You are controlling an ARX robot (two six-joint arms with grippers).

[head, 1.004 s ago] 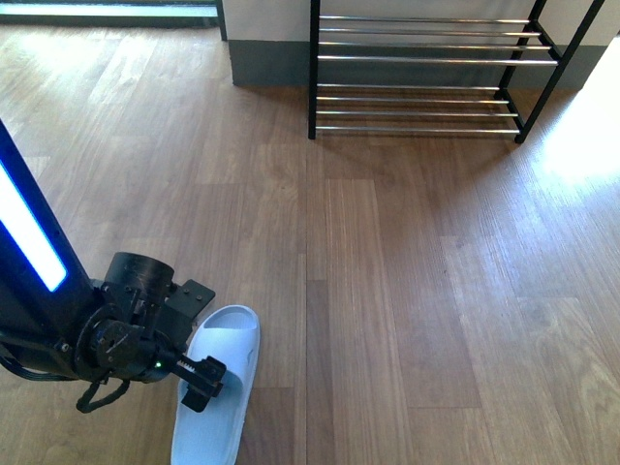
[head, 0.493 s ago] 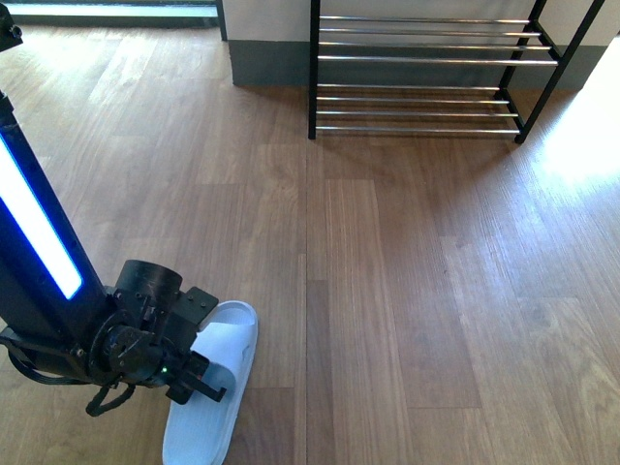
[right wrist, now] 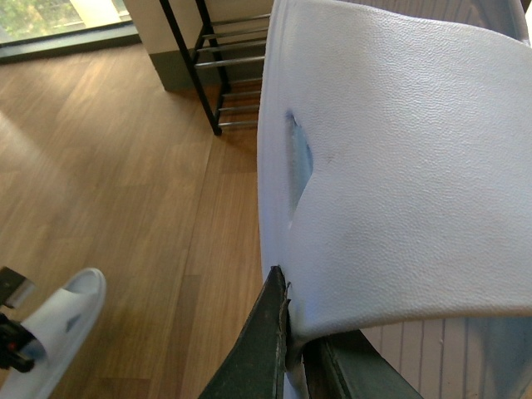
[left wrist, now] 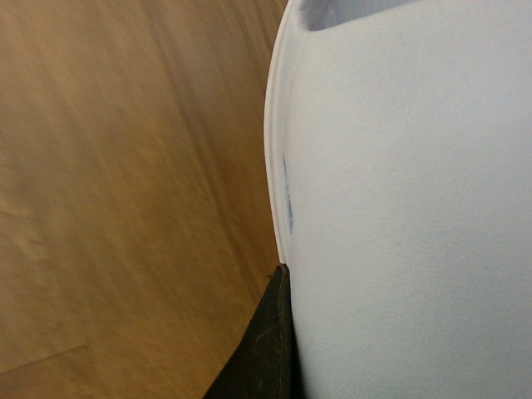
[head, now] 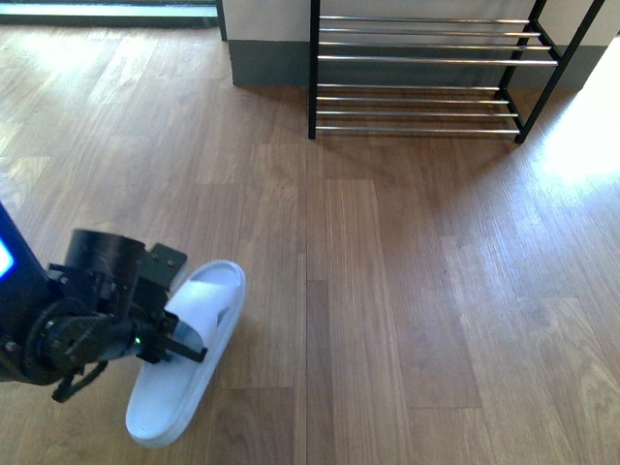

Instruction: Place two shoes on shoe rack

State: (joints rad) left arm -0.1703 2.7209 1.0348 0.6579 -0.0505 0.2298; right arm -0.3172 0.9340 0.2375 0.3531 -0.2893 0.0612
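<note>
The left claw is clenched on a pale slide, well short of the rack and off to its left side. The slide hangs tilted, toe towards the rack. Whether its heel is clear of the floor I cannot tell. The left wrist view shows only one dark finger pressed against the slide's smooth side, so the hold looks thin. The slide could swivel or slip out during the carry.

The right claw is out of the front view. Its own camera shows it grasping a second slide by the edge, farther from the rack than the first one. That pinch at the rim is likely to let the slide droop or twist.

At the rack the tiers are thin chrome bars with gaps between them. A slide set down tilted could catch a bar, tip or drop between two. The tiers sit close together, and a raised toe might knock the bar above or a black post.

Bare floor lies between both slides and the rack, and nothing stands in the way. A grey wall base sits just left of the rack, so a wide left swing could clip it
</note>
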